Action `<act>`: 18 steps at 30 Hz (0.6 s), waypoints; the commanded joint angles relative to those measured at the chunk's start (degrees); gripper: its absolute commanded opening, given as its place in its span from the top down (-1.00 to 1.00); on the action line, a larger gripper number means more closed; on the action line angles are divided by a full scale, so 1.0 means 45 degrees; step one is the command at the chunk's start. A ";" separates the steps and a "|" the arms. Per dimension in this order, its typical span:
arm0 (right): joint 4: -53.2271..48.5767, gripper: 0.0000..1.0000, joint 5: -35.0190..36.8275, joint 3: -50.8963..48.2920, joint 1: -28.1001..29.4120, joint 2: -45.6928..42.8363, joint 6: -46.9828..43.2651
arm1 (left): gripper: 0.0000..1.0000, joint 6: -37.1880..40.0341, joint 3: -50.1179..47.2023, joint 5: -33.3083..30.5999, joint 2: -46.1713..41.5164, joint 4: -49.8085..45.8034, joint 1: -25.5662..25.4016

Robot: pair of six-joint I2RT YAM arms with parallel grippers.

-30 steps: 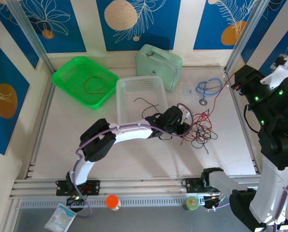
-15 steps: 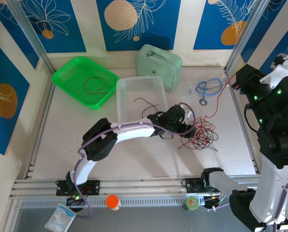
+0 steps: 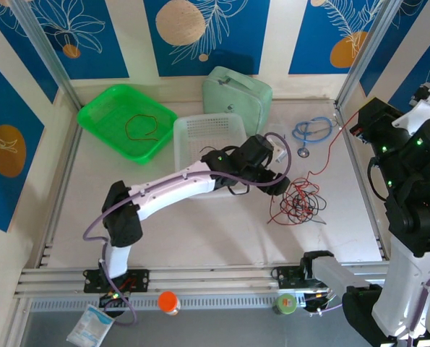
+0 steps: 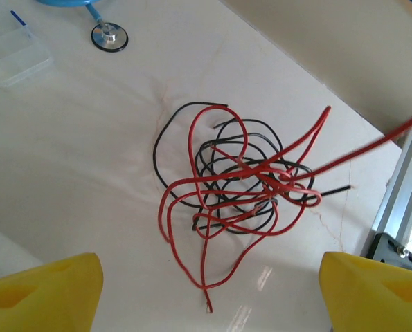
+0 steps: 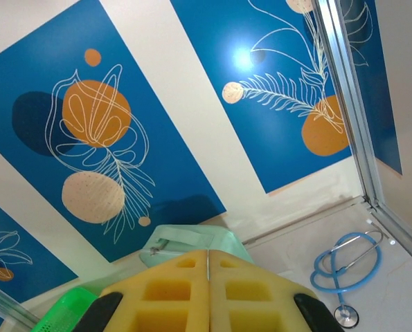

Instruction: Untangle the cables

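The cables [image 3: 299, 202] are a tangle of thin red and black wires lying on the white table right of centre. The same bunch [image 4: 240, 190] sits in the middle of the left wrist view. My left gripper [image 3: 276, 160] hovers above and to the left of the tangle, open, its yellow fingers [image 4: 43, 290] wide apart with nothing between them. One red cable [image 3: 323, 155] rises slack from the tangle to my right gripper [image 3: 348, 123], which is raised at the right. Its yellow pads [image 5: 178, 290] are pressed together.
At the back left, a green tray [image 3: 102, 108] holds a red wire loop. A white basket [image 3: 200, 130] stands beside a mint pouch [image 3: 238, 94]. A blue stethoscope [image 3: 312, 130] and a small clear box [image 4: 15, 59] lie behind the tangle.
My left gripper has opened, let go of the tangle, and risen back toward the basket. The tangle has settled on the table. The right gripper stays shut and raised.
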 commanded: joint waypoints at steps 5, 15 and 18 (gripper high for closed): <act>0.0162 1.00 -0.0428 0.1124 -0.0073 0.0543 0.0066 | -0.67 0.1469 -0.0988 0.2283 -0.0775 0.2570 -0.0389; -0.0058 1.00 -0.0732 0.1463 -0.0077 0.0689 0.0182 | -0.78 0.1930 -0.0597 0.2966 0.0203 0.4786 -0.0544; -0.0056 1.00 -0.0773 0.1482 -0.0074 0.0710 0.0201 | -0.78 0.1959 -0.0180 0.2889 0.0606 0.4855 -0.0534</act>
